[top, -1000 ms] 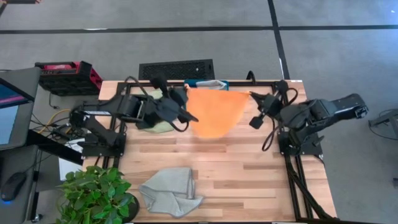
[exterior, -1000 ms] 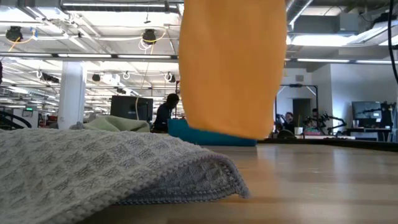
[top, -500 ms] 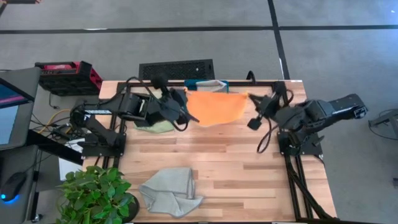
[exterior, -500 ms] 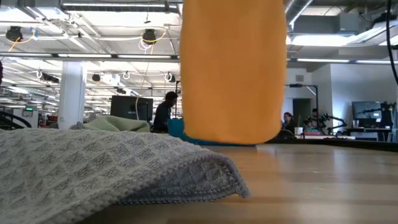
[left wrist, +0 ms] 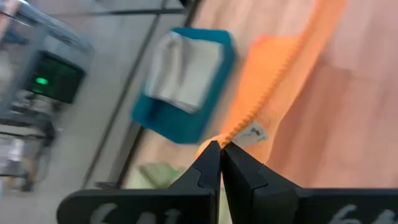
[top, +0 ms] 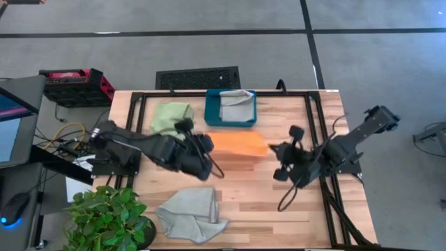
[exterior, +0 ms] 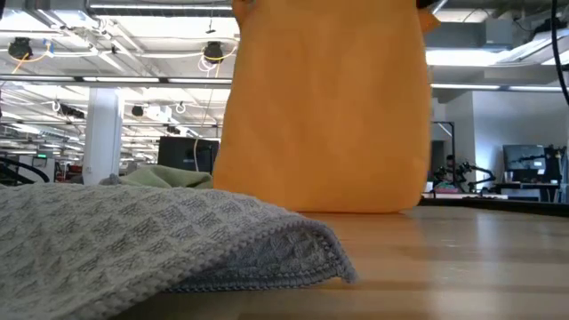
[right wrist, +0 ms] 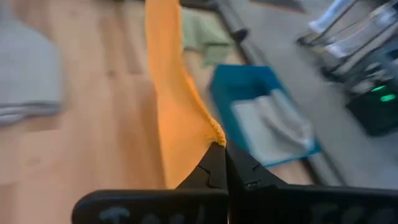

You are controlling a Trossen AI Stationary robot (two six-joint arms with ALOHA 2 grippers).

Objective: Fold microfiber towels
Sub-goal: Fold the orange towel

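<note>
Orange towel (top: 238, 143) hangs stretched over mid surface (top: 279, 202) btwn left gripper (top: 202, 148) & right gripper (top: 277, 150), jaws of each pinching a top corner; uneven lowering or a slipped corner could bunch it w/ creases.

Both arms (top: 198, 150) (top: 282, 162) reach inward, fingers pinched closed.

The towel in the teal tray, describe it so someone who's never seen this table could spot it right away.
Find the wooden table, then the teal tray at its far edge, in the middle. The pale grey towel lies inside it. The other grey towel is crumpled on bare wood at the near edge.
</note>
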